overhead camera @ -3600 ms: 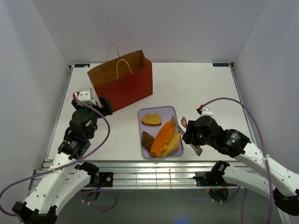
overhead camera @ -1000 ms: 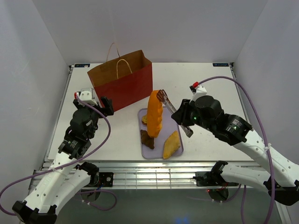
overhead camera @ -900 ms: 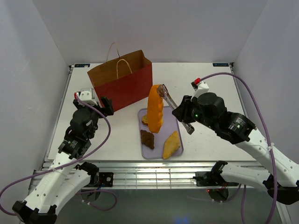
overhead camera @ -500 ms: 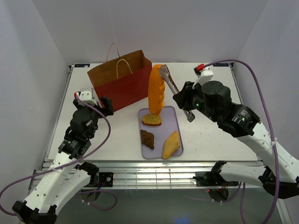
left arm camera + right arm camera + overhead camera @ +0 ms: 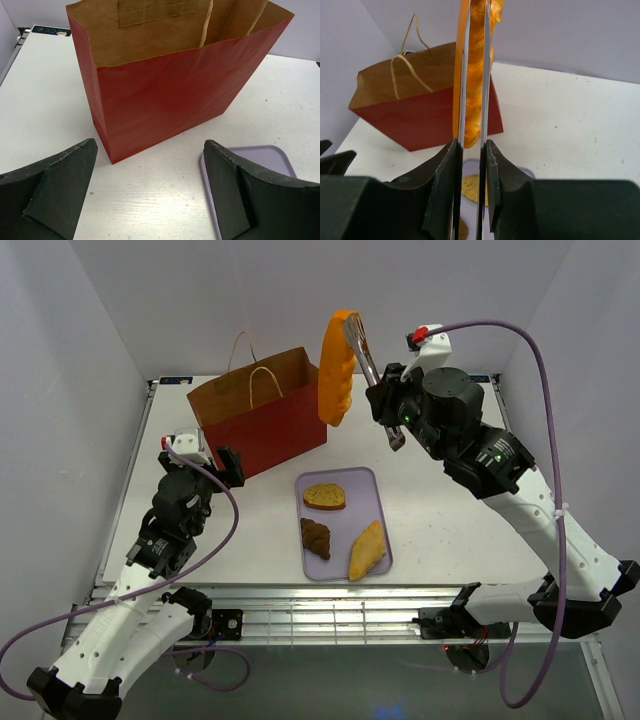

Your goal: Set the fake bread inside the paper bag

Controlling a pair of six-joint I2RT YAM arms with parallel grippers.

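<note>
Raised off the tray [image 5: 372,494] — loaf [image 5: 337,368] in tongs [image 5: 361,348], right tool [image 5: 470,146] clamping them.

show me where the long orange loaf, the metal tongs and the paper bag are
long orange loaf [image 5: 337,370], top external view, middle of its hanging length
metal tongs [image 5: 362,352], top external view, bare metal arm beside the loaf
paper bag [image 5: 275,435], top external view, its red front face

Noted lavender tray [image 5: 348,518] lying flat on white table [image 5: 250,525], toward the near edge. Logged metal tongs [image 5: 366,366] raised well above the table, arms pressed close together, tips pointing up. Seen white walls [image 5: 300,300] on three sides.
</note>
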